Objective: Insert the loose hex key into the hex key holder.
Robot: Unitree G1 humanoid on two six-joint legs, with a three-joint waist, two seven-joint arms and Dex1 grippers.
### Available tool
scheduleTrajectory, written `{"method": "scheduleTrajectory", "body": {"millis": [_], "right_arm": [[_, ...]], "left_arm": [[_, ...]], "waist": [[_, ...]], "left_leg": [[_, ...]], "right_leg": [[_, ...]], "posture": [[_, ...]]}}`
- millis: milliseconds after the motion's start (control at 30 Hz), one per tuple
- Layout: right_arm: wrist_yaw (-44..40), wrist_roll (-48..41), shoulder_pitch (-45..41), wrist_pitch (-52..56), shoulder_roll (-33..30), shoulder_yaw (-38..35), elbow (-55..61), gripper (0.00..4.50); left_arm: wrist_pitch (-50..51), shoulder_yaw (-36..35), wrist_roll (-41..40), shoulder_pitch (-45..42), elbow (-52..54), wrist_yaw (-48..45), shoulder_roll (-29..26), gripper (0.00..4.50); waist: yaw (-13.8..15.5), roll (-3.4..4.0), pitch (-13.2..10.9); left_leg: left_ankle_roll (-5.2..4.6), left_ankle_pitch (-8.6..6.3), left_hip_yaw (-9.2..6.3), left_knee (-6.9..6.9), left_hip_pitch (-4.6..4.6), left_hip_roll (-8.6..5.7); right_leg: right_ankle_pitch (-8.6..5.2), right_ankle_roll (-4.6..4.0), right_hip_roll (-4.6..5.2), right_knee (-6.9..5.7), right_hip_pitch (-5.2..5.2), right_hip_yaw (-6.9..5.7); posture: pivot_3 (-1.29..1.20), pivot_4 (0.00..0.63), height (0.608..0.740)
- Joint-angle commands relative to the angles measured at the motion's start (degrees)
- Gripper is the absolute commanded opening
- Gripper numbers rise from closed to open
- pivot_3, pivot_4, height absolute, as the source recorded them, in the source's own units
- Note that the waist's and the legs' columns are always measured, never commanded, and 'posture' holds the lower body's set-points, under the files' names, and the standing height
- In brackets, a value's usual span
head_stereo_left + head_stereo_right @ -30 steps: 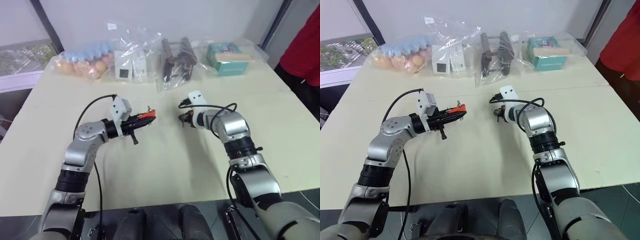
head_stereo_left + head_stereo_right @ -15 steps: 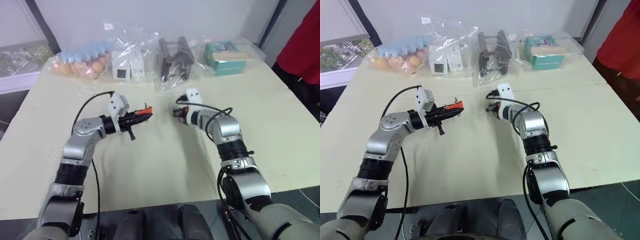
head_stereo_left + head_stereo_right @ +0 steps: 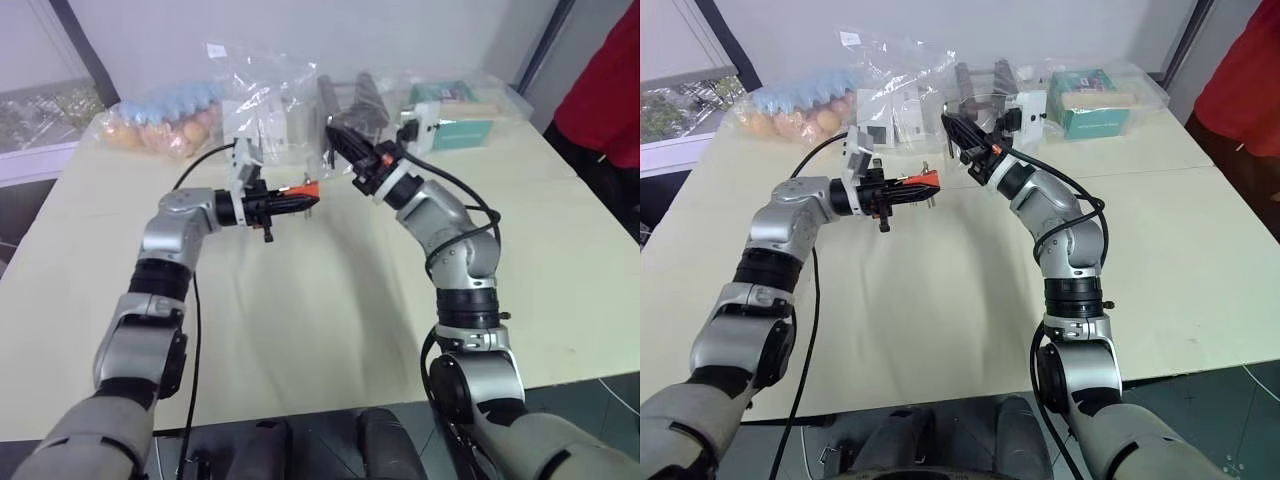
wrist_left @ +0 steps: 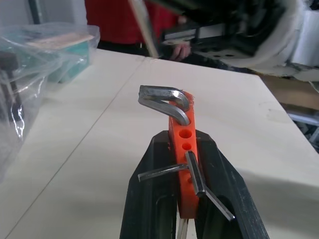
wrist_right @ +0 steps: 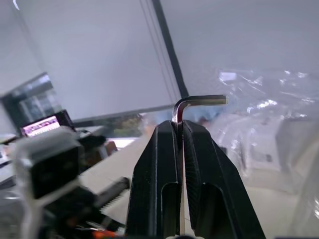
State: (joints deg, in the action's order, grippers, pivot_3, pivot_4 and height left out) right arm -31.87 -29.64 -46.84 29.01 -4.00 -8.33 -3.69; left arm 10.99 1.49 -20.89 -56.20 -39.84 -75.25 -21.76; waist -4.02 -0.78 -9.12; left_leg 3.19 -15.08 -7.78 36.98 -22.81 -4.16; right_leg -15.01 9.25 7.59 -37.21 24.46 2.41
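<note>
My left pincer pinched the hex key holder above the worktop. Just right of the holder, my right pincer gripped the loose hex key. I needed its long end aligned with an empty hole.

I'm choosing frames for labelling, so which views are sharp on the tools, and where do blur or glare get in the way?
Left wrist view: hex key holder crisp, background soft. Right wrist view: loose hex key sharp against a bright wall, surroundings blurred. Left eye view: glare on the plastic bags, soft arm shadows on the table.
</note>
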Motion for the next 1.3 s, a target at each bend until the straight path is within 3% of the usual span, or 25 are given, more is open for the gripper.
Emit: {"method": "scheduleTrajectory", "body": {"millis": [33, 1300], "right_arm": [[0.09, -1.70, 0.27, -0.94, 0.24, 0.30, 3.27, 0.06], [0.28, -2.02, 5.53, -1.85, -0.40, 3.60, 2.75, 0.06]], "left_arm": [[-3.10, -0.26, 0.96, -2.89, -1.99, -1.55, 0.56, 0.00], [-4.83, -3.58, 0.25, -5.85, -3.07, 0.89, 3.16, 0.00]], "waist": [[0.01, 0.00, 0.00], [0.02, 0.00, 0.00]], "left_leg": [[0.00, 0.00, 0.00, -0.01, 0.00, 0.00], [-0.06, -0.03, -0.05, 0.01, 0.00, 0.00]], "right_leg": [[0.00, 0.00, 0.00, 0.00, 0.00, 0.00], [0.00, 0.00, 0.00, -0.01, 0.00, 0.00]], "posture": [[0.00, 0.150, 0.740], [0.00, 0.150, 0.740]]}}
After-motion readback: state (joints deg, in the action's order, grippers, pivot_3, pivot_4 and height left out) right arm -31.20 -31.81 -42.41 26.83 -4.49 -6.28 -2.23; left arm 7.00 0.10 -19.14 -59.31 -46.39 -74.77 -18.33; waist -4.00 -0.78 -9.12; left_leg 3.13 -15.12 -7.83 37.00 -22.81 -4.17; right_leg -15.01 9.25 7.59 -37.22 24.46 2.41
